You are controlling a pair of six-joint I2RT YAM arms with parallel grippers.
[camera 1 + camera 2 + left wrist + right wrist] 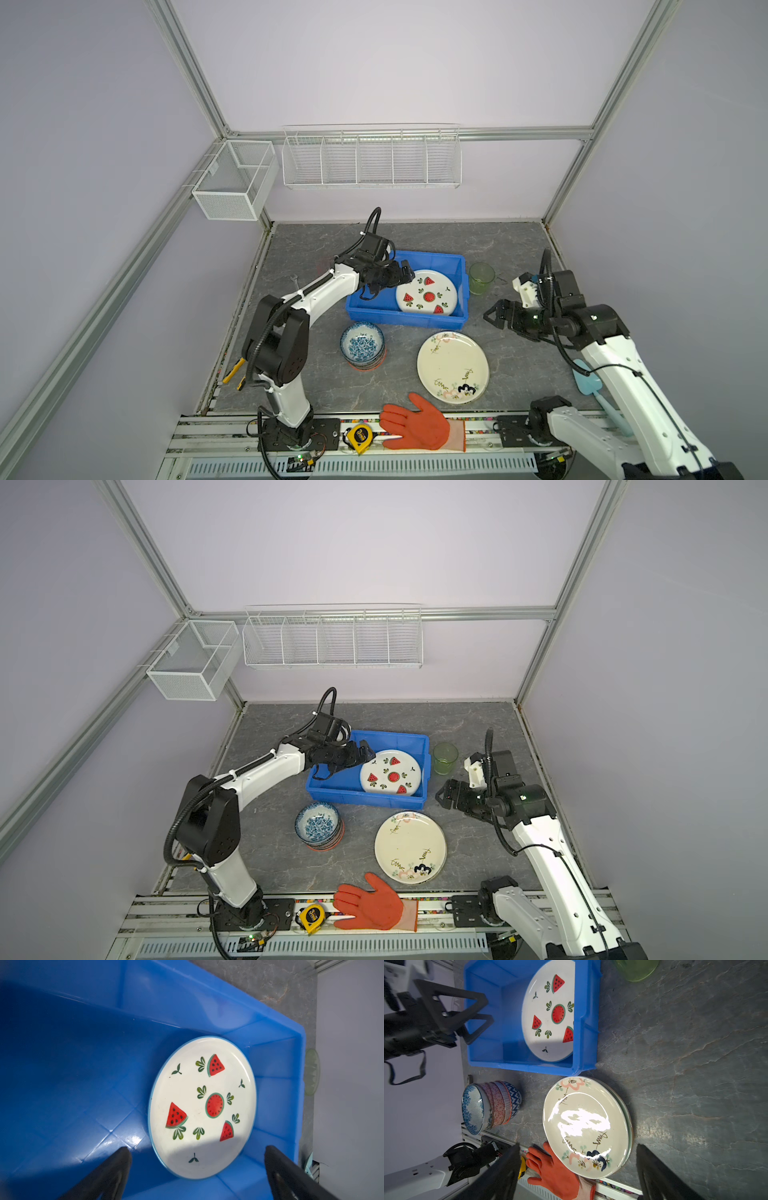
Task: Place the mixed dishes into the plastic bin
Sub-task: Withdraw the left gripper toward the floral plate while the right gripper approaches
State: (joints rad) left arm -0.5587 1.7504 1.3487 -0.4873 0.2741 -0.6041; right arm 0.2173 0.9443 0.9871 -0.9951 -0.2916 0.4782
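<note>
I see the white plate (427, 297), printed with red watermelon slices, lying in the right half of the blue bin (399, 320), mid-frame. My left gripper (408, 272) is spread at the plate's left edge. The right gripper (492, 312) is spread and empty.

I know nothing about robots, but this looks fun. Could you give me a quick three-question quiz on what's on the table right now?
1. True or false: the watermelon plate lies inside the blue bin.
2. Where does the green cup stand?
A) inside the bin
B) on the table, just outside the bin
C) on top of the watermelon plate
3. Fill in the gap: the left gripper hangs over the bin with its jaws ____ and nothing between them.

Key: 1 true; 2 B; 3 open.
</note>
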